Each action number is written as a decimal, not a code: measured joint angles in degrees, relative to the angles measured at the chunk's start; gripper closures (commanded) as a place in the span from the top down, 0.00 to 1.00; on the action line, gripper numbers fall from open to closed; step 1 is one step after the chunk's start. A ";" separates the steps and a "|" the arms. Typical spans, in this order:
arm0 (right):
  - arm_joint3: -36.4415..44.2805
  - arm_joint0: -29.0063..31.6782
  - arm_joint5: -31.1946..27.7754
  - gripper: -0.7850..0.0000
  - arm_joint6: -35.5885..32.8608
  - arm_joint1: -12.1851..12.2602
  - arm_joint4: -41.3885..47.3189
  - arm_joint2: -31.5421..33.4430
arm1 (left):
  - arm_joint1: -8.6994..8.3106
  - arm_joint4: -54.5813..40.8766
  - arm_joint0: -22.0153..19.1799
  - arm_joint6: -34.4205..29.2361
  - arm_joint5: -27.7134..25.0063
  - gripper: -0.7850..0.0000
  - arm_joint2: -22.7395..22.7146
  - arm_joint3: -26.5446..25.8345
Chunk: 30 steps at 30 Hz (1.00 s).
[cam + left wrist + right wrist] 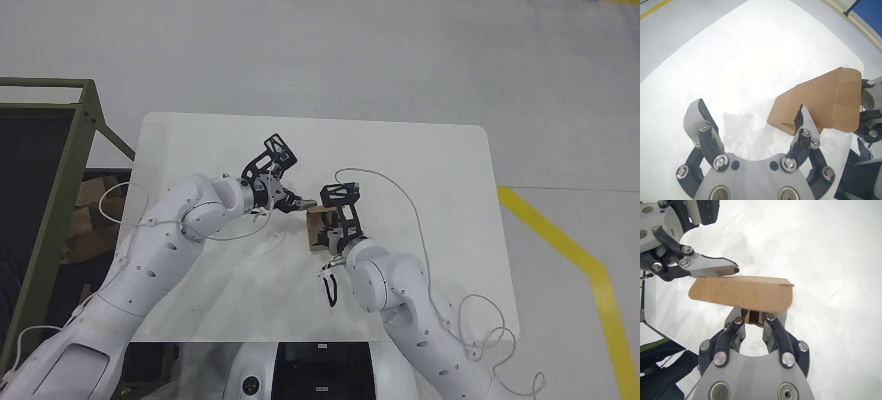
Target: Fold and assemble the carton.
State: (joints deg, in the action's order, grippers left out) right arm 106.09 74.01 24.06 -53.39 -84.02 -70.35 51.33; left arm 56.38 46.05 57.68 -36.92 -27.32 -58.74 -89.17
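A small brown carton, partly folded, stands near the middle of the white table. My right gripper is shut on the carton's near edge, and a rounded flap spreads just beyond its fingers. In the top view the right gripper sits at the carton's right side. My left gripper is open beside the carton, with one fingertip against the carton's side. The right wrist view shows that left fingertip touching the flap's far edge.
A green-framed cart holding cardboard pieces stands off the table's left side. A thin white cable loops over the table by the right arm. A yellow floor line runs past the table's right edge.
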 measured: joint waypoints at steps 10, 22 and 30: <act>7.07 6.70 -4.22 0.25 -0.86 1.36 -0.31 4.33 | 0.34 0.29 -0.36 -0.21 -0.09 1.00 0.29 -0.12; 3.53 8.37 -8.27 0.25 -3.07 2.12 3.22 7.80 | 0.52 1.03 -0.10 -0.37 -0.81 1.00 0.21 -0.56; 1.61 7.34 -7.60 0.23 -1.75 1.97 4.70 7.60 | 0.62 1.39 0.06 -0.66 -1.36 1.00 0.18 -0.72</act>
State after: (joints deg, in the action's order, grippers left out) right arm 107.70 81.35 16.46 -55.14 -82.05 -65.65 58.93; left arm 57.00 47.44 57.74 -37.58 -28.67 -58.56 -89.89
